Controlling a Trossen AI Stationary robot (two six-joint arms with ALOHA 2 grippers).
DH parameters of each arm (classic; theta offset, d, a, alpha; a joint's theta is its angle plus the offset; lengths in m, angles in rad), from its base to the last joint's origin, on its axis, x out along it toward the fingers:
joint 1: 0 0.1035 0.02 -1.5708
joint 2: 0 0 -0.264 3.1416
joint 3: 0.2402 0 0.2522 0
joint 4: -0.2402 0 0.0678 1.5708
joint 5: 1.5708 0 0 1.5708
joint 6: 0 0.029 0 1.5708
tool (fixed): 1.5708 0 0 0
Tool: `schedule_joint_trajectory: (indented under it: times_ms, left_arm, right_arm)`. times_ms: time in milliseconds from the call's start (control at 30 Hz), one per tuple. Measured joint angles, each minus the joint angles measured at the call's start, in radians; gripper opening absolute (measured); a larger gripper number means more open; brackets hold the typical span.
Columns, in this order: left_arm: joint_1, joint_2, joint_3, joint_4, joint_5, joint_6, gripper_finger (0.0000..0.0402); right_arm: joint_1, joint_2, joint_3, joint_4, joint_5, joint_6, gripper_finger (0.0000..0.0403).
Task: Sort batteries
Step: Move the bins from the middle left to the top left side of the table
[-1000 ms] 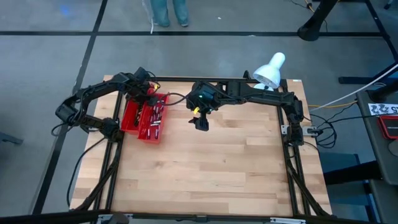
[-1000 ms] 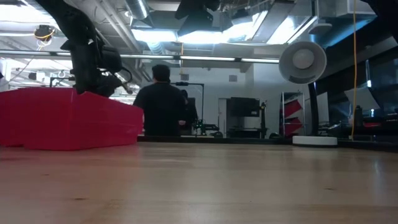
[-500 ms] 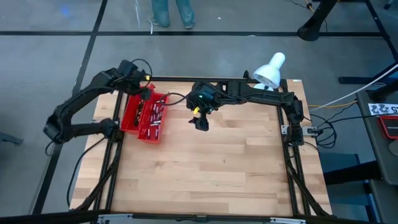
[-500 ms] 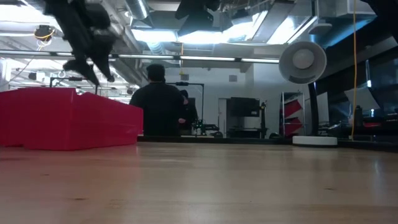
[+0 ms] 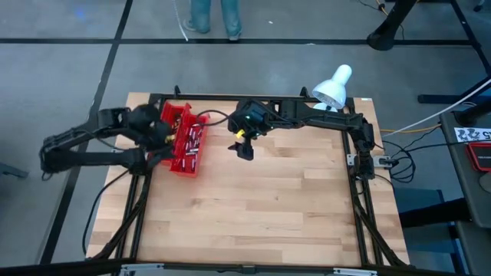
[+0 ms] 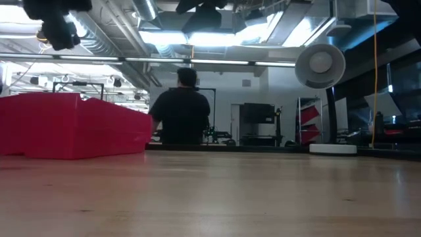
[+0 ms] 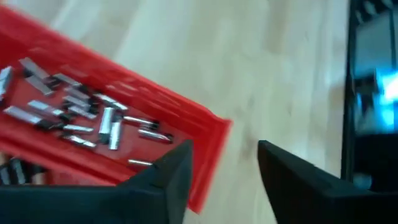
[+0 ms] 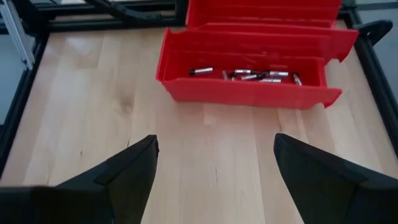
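well, left gripper (image 7: 221, 171) blurred beside red trays (image 5: 182, 138), fingers apart, holding nothing; batteries (image 8: 245, 74) tiny. right gripper (image 8: 214, 165) wide open over wood table (image 5: 268, 199); person (image 6: 181, 108) behind.

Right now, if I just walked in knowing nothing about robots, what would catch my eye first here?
Probably the bright red trays at the far left corner of the wooden table, with small silvery batteries scattered inside. Next, the two dark arms: the left gripper sits at the trays' outer edge, while the right gripper hangs open over bare wood just right of them. A white lamp stands at the far right edge.
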Motion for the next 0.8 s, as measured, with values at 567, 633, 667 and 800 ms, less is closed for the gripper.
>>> schedule_joint_trajectory:
  times_ms: [567, 633, 667, 800]
  left_arm:
    - [-0.455, 0.184, -0.077, -0.133, -0.171, 0.144, 0.0003]
    - [-0.477, 0.211, -0.093, -0.113, -0.171, 0.152, 0.0005]
    - [-0.486, 0.225, -0.098, -0.111, -0.171, 0.155, 0.0003]
    - [-0.507, 0.282, -0.099, -0.11, -0.178, 0.155, 0.0002]
  right_arm:
    - [-0.019, 0.0, 0.0, 0.028, 0.037, 0.026, 0.0321]
    - [-0.019, 0.0, 0.0, 0.028, 0.037, 0.026, 0.0321]
    - [-0.019, 0.0, -0.001, 0.028, 0.036, 0.026, 0.0321]
    - [-0.019, 0.0, -0.025, 0.033, 0.037, 0.026, 0.0321]
